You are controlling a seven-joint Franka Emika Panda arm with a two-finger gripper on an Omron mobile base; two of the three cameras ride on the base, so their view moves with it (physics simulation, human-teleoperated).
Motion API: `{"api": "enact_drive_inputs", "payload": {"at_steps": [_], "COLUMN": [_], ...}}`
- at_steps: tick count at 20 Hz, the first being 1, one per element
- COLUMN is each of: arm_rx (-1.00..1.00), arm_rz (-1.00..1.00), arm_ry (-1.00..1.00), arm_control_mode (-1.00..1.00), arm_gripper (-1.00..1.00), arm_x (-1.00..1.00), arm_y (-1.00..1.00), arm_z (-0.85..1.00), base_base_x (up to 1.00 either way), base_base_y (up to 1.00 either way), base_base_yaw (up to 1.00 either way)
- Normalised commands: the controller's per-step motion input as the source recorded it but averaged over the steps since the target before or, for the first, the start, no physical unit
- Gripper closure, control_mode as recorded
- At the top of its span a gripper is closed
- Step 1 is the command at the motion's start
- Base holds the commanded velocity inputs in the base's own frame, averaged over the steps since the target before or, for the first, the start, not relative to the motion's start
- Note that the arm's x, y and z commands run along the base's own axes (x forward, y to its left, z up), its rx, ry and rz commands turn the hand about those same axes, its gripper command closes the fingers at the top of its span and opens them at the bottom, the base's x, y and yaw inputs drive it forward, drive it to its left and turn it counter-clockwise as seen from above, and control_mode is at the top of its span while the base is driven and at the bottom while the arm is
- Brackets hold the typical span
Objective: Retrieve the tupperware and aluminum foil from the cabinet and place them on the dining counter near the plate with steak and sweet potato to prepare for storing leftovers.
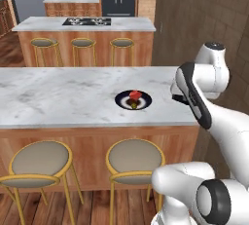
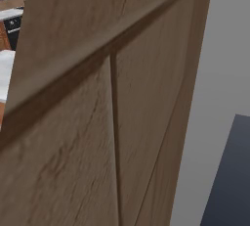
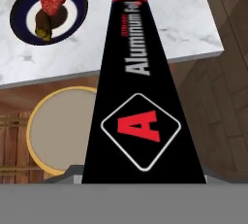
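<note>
Aluminum foil (image 3: 140,97) in the hand — fingertips showing on either side of it — far end over the dining counter (image 3: 169,19).

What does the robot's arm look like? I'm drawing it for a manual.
The arm is made of glossy white rounded segments, with dark grey-black rings and caps at the joints and a dark band along one link. No cables are visible.

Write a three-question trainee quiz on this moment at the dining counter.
1. True or false: the aluminum foil lies flat on the dining counter.
2. What food is on the plate? A) steak and sweet potato B) bread C) salad
3. Fill in: below the counter's edge stand round ___.

Key: 1 false, it is up in front of the hand, over the counter's edge; 2 A; 3 stools.
</note>
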Motion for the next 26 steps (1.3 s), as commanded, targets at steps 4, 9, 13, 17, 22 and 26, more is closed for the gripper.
{"api": "enact_drive_inputs", "payload": {"at_steps": [4, 9, 13, 17, 22, 26], "arm_rx": [0.0, -0.07, -0.08, -0.07, 0.0, 0.0], "arm_rz": [0.02, 0.05, 0.02, 0.02, 0.06, 0.08], "arm_ry": [0.0, 0.0, 0.0, 0.0, 0.0, 0.0], "arm_control_mode": [-1.0, -1.0, -1.0, -1.0, -1.0, -1.0], "arm_gripper": [1.0, 1.0, 1.0, 1.0, 1.0, 1.0], "arm_x": [0.64, 0.61, 0.56, 0.52, 0.66, 0.72], "arm_y": [-0.05, 0.0, 0.0, 0.0, 0.0, -0.04], "arm_z": [-0.32, -0.46, -0.51, -0.54, -0.53, -0.49], "base_base_x": [0.0, 0.0, 0.0, 0.0, 0.0, 0.0], "base_base_y": [0.0, 0.0, 0.0, 0.0, 0.0, 0.0], "base_base_yaw": [0.0, 0.0, 0.0, 0.0, 0.0, 0.0]}}
